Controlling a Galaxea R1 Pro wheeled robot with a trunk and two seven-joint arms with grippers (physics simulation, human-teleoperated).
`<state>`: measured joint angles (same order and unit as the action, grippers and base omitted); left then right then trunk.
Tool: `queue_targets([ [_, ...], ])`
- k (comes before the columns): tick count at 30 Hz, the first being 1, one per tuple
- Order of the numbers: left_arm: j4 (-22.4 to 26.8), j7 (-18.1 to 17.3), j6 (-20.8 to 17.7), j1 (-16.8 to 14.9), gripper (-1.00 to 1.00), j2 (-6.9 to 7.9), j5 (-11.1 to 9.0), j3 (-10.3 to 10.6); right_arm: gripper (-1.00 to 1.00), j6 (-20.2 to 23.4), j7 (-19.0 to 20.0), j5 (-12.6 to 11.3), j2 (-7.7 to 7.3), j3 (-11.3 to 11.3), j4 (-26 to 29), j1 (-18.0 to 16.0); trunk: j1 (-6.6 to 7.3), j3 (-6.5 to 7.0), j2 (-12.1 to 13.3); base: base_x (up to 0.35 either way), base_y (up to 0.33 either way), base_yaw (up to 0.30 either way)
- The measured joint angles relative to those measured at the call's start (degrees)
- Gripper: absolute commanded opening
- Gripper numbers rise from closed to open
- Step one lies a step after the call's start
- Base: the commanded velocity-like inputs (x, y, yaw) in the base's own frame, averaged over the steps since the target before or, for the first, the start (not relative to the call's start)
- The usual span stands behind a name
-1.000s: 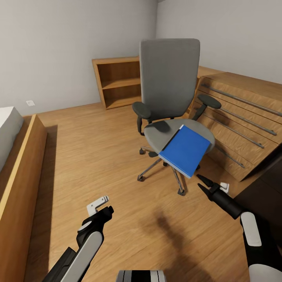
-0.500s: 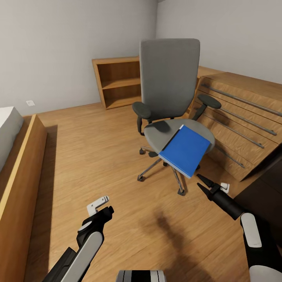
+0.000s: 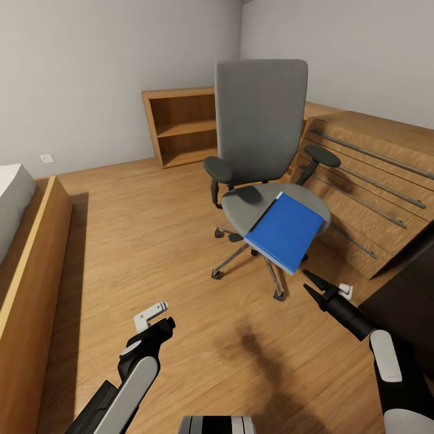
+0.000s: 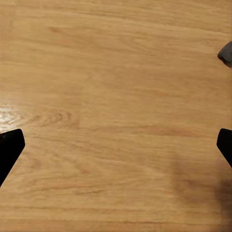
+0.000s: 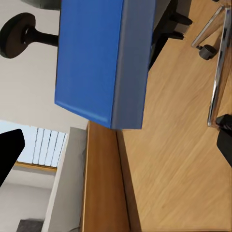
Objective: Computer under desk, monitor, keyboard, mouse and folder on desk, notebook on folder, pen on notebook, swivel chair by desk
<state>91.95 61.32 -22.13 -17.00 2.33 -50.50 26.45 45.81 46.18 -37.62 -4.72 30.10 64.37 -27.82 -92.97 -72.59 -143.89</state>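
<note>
Grey swivel chair point(image 3: 260, 150) standing on wood floor point(image 3: 144, 241) beside drawer unit point(image 3: 367, 175). Blue folder point(image 3: 284, 231) lying on seat's front edge, overhanging. Right gripper point(image 3: 312, 285) just below folder, fingers spread, empty. Left gripper point(image 3: 158, 318) over floor, fingers spread, empty.

My left arm is a pale grey shell over black joints, ending in a black left tool point(image 3: 158, 327) with a small white bracket beside it. My right arm has the same pale shell and a slim black wrist tapering to the right tool point(image 3: 311, 284), two pointed black fingers.
</note>
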Motion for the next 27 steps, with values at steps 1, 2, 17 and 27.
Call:
queue_targets([
  [1, 0.00, 0.00, 0.00, 0.00, 1.00, 0.00, -0.01, 0.00, 1.00, -0.08, -0.01, 0.00, 0.01, -0.01, -0.11, 0.00, 0.00, 0.00, 0.00, 0.000, 0.000, 0.000],
  [2, 0.00, 0.00, 0.00, 0.00, 1.00, 0.00, -0.01, 0.00, 1.00, -0.22, -0.04, 0.00, 0.03, 0.00, -0.20, 0.00, 0.00, 0.00, 0.00, 0.000, 0.000, 0.000],
  [17, 0.00, 0.00, 0.00, 0.00, 1.00, 0.00, 0.02, 0.00, 1.00, -4.18, -0.56, 0.20, 0.07, 0.22, -0.96, 0.00, 0.00, 0.00, 0.00, 0.000, 0.000, 0.000],
  [27, 0.00, 0.04, 0.00, 0.00, 1.00, 0.00, -0.03, 0.00, 1.00, -5.87, -2.22, 0.13, 0.05, 0.12, -2.90, 0.00, 0.00, 0.00, 0.00, 0.000, 0.000, 0.000],
])
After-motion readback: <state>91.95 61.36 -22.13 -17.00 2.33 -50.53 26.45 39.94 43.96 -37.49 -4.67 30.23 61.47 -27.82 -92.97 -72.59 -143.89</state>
